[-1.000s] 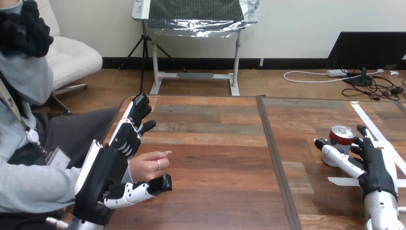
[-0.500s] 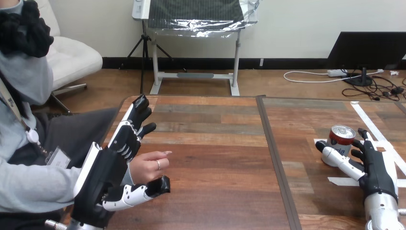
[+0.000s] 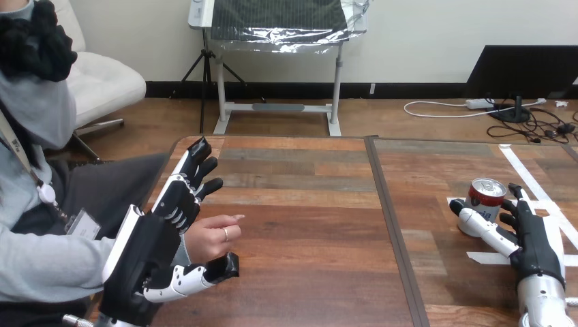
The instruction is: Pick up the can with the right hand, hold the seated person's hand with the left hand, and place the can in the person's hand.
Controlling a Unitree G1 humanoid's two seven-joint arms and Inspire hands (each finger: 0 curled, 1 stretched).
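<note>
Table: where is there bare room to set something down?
Bare: the wide middle of the table, between the person's hand with the left hand and the can. Crowded: the right end, with can, right hand and white tape; the near-left corner too.

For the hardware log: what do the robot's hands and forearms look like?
Both hands are black with white shells. The left hand has a flat white plate along its back; its fingers are jointed, black and white with black tips. The right hand has a white-shelled thumb, and its forearm is a silver cylinder.
</note>
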